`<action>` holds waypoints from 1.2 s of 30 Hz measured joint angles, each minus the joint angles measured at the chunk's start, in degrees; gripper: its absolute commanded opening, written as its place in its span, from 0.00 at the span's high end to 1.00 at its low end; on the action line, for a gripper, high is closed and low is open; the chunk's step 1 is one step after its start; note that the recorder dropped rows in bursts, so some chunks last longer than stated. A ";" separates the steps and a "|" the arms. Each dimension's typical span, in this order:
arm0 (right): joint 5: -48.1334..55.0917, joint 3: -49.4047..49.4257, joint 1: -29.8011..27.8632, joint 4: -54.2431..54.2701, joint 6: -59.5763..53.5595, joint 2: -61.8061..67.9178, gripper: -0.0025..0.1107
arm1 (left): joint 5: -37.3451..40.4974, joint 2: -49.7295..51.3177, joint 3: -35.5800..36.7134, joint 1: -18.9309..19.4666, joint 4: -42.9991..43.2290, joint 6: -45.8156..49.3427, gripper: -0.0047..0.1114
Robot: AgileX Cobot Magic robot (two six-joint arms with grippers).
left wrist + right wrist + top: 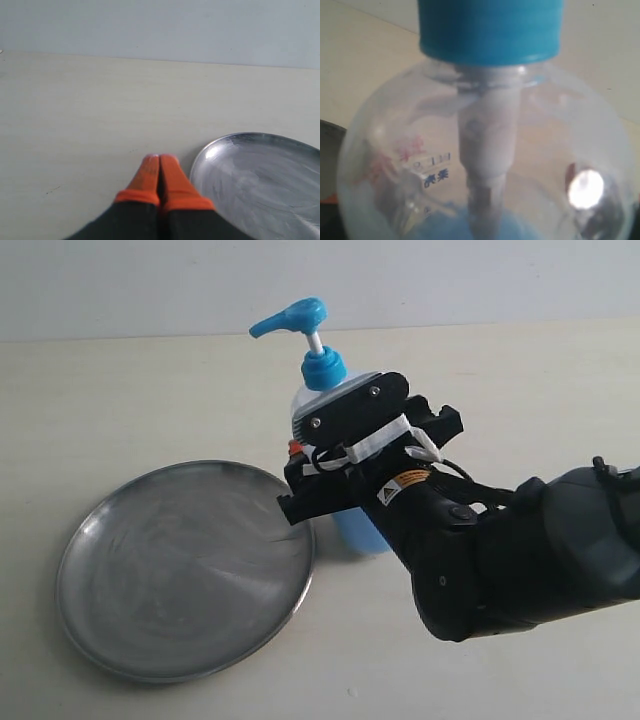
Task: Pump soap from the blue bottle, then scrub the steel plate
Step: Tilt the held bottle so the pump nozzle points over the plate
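Observation:
The blue bottle (323, 368) leans to the left in my right gripper just right of the steel plate (180, 570), its blue pump head pointing left. Light blue soap (358, 532) fills its lower part. My right gripper (305, 465) has its jaws spread wide around the clear body, shut on the bottle (485, 150), which fills the right wrist view. My left gripper (160, 162) is shut and empty, its orange fingertips (149, 172) pressed together just beside the plate's rim (200, 160). It is out of the exterior view. The plate surface shows faint pale streaks.
The pale table (500, 380) runs back to a light wall (120, 280). My right arm (520, 550) reaches in from the right edge and covers the table in front of the bottle.

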 measured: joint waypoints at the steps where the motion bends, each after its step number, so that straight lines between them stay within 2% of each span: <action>1: 0.09 0.00 0.00 0.00 -0.44 0.00 0.98 | 0.00 0.00 0.00 0.00 0.00 0.00 0.96; 18: 1.30 0.00 0.00 -7.62 -2.45 0.00 0.98 | 0.00 0.00 0.00 0.00 0.00 0.00 0.96; 36: 0.13 -2.14 0.00 -8.73 -2.84 2.21 0.98 | 0.00 0.00 0.00 0.00 0.00 0.00 0.96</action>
